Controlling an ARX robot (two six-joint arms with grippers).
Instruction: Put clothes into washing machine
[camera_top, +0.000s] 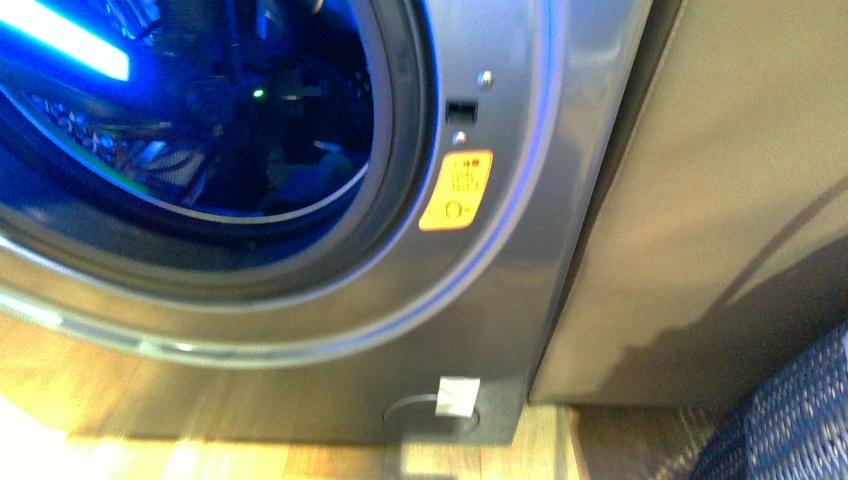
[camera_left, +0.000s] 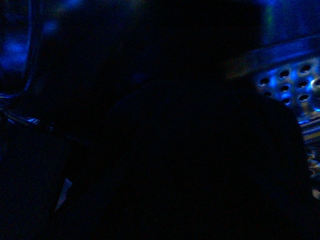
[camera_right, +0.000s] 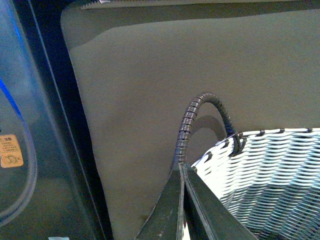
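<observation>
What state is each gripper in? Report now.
Left gripper: cannot be told, its wrist view is nearly dark.
Right gripper: closed, fingers together, holding nothing, over the wicker basket.

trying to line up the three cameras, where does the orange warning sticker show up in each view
Front view: the orange sticker sits on the washing machine front panel, just right of the round door rim.
Left wrist view: mostly dark; no sticker visible, only a patch of perforated drum.
Right wrist view: the sticker shows at the picture's far left edge.
Shared landmark: the flat grey-brown panel beside the machine, also in the right wrist view.
</observation>
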